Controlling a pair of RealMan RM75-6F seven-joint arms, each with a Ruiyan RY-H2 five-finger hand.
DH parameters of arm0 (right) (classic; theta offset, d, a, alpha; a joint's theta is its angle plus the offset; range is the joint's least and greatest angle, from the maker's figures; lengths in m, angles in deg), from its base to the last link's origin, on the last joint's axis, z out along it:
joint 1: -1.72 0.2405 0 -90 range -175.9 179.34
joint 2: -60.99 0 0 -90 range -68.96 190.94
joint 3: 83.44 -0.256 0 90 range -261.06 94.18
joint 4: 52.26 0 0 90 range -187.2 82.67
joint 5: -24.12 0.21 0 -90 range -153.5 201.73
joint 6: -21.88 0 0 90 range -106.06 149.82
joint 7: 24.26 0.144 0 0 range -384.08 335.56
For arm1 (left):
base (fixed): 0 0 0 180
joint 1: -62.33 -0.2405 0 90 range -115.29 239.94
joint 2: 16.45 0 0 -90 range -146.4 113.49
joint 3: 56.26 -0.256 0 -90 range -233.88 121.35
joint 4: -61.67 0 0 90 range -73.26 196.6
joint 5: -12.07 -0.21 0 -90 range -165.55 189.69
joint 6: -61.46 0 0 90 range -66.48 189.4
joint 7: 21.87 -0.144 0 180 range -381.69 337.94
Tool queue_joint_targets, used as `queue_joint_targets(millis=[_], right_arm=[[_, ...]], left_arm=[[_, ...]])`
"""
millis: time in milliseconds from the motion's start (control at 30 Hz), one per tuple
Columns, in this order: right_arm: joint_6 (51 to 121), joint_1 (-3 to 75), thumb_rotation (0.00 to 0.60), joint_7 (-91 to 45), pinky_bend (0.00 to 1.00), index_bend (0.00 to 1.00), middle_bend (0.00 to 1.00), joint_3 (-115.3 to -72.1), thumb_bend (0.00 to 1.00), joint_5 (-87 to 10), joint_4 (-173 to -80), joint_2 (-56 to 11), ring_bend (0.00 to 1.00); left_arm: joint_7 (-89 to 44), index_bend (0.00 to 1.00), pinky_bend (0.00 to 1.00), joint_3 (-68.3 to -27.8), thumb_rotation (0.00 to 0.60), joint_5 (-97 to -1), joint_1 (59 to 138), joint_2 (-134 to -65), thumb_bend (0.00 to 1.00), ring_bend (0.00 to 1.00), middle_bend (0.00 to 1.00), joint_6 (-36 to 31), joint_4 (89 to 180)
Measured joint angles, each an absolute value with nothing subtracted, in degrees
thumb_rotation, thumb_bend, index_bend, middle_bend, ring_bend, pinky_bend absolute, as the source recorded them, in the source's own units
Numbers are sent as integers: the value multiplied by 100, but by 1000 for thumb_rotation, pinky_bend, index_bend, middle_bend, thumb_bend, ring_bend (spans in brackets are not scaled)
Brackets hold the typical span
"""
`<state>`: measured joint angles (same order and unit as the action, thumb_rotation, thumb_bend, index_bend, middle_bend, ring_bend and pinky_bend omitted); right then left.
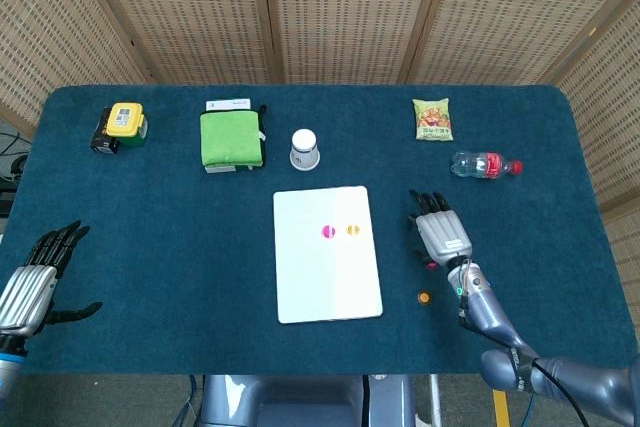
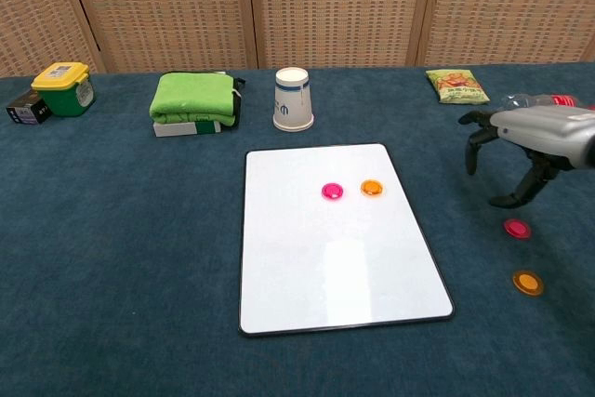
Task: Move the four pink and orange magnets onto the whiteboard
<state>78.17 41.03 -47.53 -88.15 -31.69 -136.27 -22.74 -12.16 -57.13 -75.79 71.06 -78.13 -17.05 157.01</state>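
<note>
A white whiteboard (image 1: 326, 292) (image 2: 335, 285) lies flat mid-table. A pink magnet (image 1: 327, 232) (image 2: 332, 191) and an orange magnet (image 1: 352, 230) (image 2: 372, 188) sit side by side on its upper part. Another pink magnet (image 2: 517, 228) and another orange magnet (image 1: 423, 298) (image 2: 527, 283) lie on the blue cloth right of the board. My right hand (image 1: 440, 235) (image 2: 522, 151) hovers just above that loose pink magnet, fingers apart and holding nothing; in the head view it hides most of that magnet. My left hand (image 1: 35, 281) is open at the table's left edge.
A paper cup (image 1: 305, 149) (image 2: 292, 99) stands just behind the board. A folded green towel (image 1: 231, 138), a yellow-lidded box (image 1: 123, 125), a snack bag (image 1: 432, 119) and a plastic bottle (image 1: 485, 164) lie along the back of the table.
</note>
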Motion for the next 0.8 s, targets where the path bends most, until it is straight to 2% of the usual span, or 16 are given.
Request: queue_joint_targets(millis=[300, 800], right_arm=[[7888, 3655, 600, -4310, 0, 423, 0, -8419, 314, -3749, -13420, -2190, 0], [7759, 3563, 600, -4206, 0, 423, 0, -8505, 326, -3908, -13095, -2409, 0]], left_arm=[[-1277, 0, 0, -5698, 600, -7560, 7100, -7839, 24, 0, 0, -1726, 15708], [-1292, 0, 0, -5693, 600, -7539, 7101, -7836, 24, 0, 0, -1716, 15720]])
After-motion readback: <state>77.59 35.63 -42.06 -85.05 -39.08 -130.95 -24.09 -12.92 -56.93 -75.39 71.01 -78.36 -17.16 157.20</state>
